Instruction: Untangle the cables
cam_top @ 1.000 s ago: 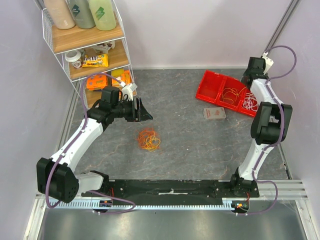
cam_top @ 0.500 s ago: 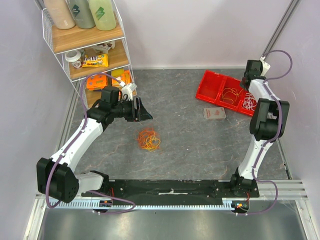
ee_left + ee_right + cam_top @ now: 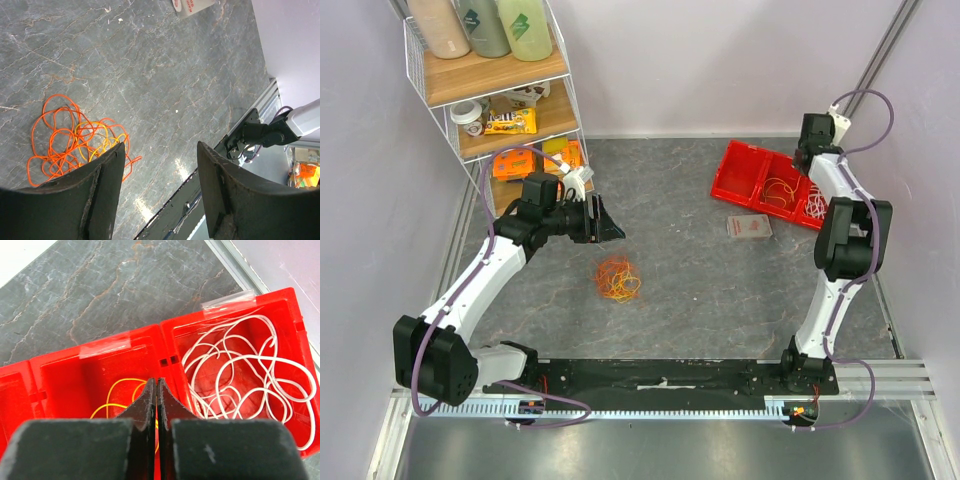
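A grey, marble-veined table (image 3: 700, 300) fills the scene, with pale walls around it and a wire shelf rack (image 3: 500, 100) of bottles and snack packs at the far left corner. Near the table's middle lies the tangle of orange and yellow cables (image 3: 618, 280), its thin loops curled over one another (orange mostly on the outside, yellow towards the centre). The left gripper (image 3: 160, 150) hangs above the table just beyond the tangle with its jaws wide apart and nothing between them. At the far right sits a red compartment bin (image 3: 740, 170), and a small card packet (image 3: 748, 227) lies just in front of it. The right gripper (image 3: 156, 382) hangs over the bin, jaws pressed flat together on nothing visible, its tips above the middle compartment holding a yellow cable (image 3: 117, 390); a white cable (image 3: 240, 375) coils in the compartment beside it
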`<state>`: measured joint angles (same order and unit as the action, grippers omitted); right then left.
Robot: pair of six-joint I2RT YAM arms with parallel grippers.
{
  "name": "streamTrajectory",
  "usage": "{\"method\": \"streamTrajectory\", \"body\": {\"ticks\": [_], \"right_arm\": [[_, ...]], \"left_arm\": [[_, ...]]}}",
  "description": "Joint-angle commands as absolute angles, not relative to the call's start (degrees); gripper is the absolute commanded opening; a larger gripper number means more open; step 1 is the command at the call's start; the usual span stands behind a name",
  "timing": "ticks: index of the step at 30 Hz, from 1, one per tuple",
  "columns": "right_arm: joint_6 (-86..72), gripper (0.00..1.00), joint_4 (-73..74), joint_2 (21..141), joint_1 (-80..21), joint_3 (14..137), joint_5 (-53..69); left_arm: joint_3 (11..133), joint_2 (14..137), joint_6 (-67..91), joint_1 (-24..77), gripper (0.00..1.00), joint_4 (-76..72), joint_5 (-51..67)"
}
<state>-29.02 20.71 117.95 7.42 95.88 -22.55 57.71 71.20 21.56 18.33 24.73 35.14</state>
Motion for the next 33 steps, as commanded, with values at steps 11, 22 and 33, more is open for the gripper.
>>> {"method": "streamTrajectory", "body": {"ticks": [11,22,33], "right_arm": [[-29.18,0.16,17.93,117.95,3.08,91.05,-20.92],[-29.70,0.67,16.09,94.77,-8.31,77.73,-19.17],[-38.49,0.59,-7.28,86.23,-46.46,47.48,-5.26]], "left_arm": [[57.57,70.75,22.85,17.84,0.65,22.68,36.65],[57.31,72.25,22.15,17.75,0.72,22.94,35.08],[57.30,76.20,21.01,16.96,0.67,24.69,27.87]]}}
